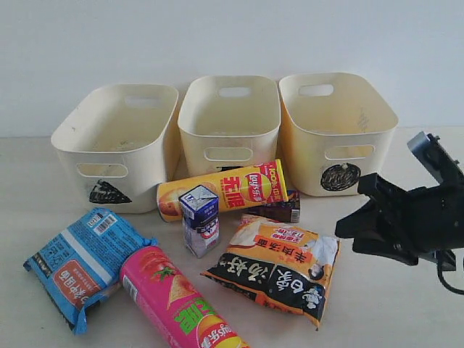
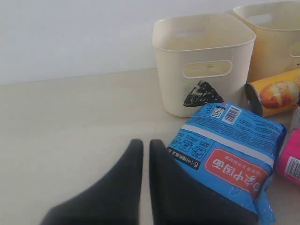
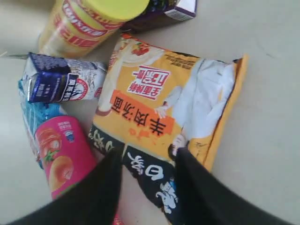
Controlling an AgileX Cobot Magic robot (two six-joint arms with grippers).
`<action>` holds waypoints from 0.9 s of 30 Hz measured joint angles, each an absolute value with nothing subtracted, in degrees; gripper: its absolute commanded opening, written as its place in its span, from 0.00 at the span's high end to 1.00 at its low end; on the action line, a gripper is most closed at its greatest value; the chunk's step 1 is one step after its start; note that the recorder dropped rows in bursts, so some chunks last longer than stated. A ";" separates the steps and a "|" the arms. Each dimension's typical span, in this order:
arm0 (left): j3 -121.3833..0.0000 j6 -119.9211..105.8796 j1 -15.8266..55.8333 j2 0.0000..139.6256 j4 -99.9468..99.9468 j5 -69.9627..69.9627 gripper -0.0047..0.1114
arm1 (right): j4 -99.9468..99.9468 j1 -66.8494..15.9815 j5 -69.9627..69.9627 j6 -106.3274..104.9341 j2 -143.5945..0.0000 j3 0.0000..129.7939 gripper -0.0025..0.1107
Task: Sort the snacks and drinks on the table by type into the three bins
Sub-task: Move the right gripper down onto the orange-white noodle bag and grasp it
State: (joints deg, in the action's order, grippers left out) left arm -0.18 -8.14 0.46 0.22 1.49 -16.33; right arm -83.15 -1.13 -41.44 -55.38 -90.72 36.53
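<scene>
Beige counter (image 1: 406, 319) lies before you: your right tool (image 3: 149, 152) hangs tilted above the orange bag (image 1: 279, 272) mid-counter, fingers apart. Your left tool (image 2: 145, 142) sits low beside the blue packet (image 2: 225, 159), fingers together.

The exterior view looks from the raised near side toward the far bins (image 1: 229, 127). The left wrist view sits low, facing the left bin (image 2: 201, 47). The right wrist view looks closely down on the bag (image 3: 154, 103). All share the pink tube (image 1: 170, 301).

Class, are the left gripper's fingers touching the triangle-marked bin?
Apart. The left wrist view shows bare table between the fingers and the triangle bin.
</scene>
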 measured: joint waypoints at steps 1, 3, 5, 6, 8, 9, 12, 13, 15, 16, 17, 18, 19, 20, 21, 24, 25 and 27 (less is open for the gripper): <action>-0.18 -8.14 0.46 0.22 1.49 -16.33 0.92 | -84.54 -1.13 -40.64 -55.43 -91.86 36.53 0.28; -0.18 -8.14 0.46 0.22 1.49 -16.33 0.92 | -86.88 -1.13 -39.37 -55.43 -94.18 36.53 0.28; -0.18 -8.14 0.46 0.22 1.49 -16.33 0.92 | -88.80 -1.13 -38.90 -55.43 -97.60 36.53 0.27; -0.18 -8.14 0.46 0.22 1.49 -16.33 0.92 | -90.12 -1.13 -39.24 -55.98 -99.85 36.42 0.27; -0.18 -8.14 0.46 0.22 1.49 -16.33 0.92 | -93.10 -1.13 -40.34 -57.94 -103.70 36.32 0.27; -0.18 -8.14 0.46 0.22 1.49 -16.33 0.92 | -94.89 -1.13 -40.91 -58.94 -105.42 36.20 0.25; -0.18 -8.14 0.46 0.22 1.49 -16.33 0.92 | -100.14 -1.13 -44.63 -62.51 -108.46 36.30 0.18; -0.18 -8.14 0.46 0.22 1.49 -16.33 0.92 | -100.50 -1.13 -45.49 -63.06 -108.84 36.43 0.18; -0.18 -8.14 0.46 0.22 1.49 -16.33 0.92 | -101.15 -1.13 -46.72 -63.83 -109.79 36.94 0.18; -0.18 -8.14 0.46 0.22 1.49 -16.33 0.92 | -101.28 -1.13 -47.11 -63.98 -110.23 37.26 0.18; -0.18 -8.14 0.46 0.22 1.49 -16.33 0.92 | -101.54 -1.13 -47.40 -64.11 -110.54 37.60 0.18; -0.18 -8.14 0.46 0.22 1.49 -16.33 0.92 | -101.54 -1.25 -47.73 -64.21 -110.95 38.01 0.18; -0.18 -8.14 0.46 0.22 1.49 -16.33 0.92 | -101.64 -1.66 -47.73 -64.21 -111.27 38.66 0.18; -0.18 -8.14 0.46 0.22 1.49 -16.33 0.92 | -101.64 -2.40 -46.88 -64.21 -111.27 39.42 0.18; -0.18 -8.14 0.46 0.22 1.49 -16.33 0.92 | -101.64 -3.70 -45.40 -64.21 -111.27 40.39 0.18; -0.18 -8.14 0.46 0.22 1.49 -16.33 0.92 | -102.05 -6.34 -42.03 -63.78 -111.27 42.08 0.18; -0.18 -8.14 0.46 0.22 1.49 -16.33 0.92 | -102.18 -7.11 -40.79 -63.64 -111.27 42.51 0.19; -0.18 -8.14 0.46 0.22 1.49 -16.33 0.92 | -102.40 -8.21 -39.04 -63.13 -111.27 43.30 0.22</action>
State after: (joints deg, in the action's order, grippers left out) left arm -0.18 -8.14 0.46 0.22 1.49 -16.33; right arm -102.40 -8.21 -39.04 -63.13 -111.27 43.30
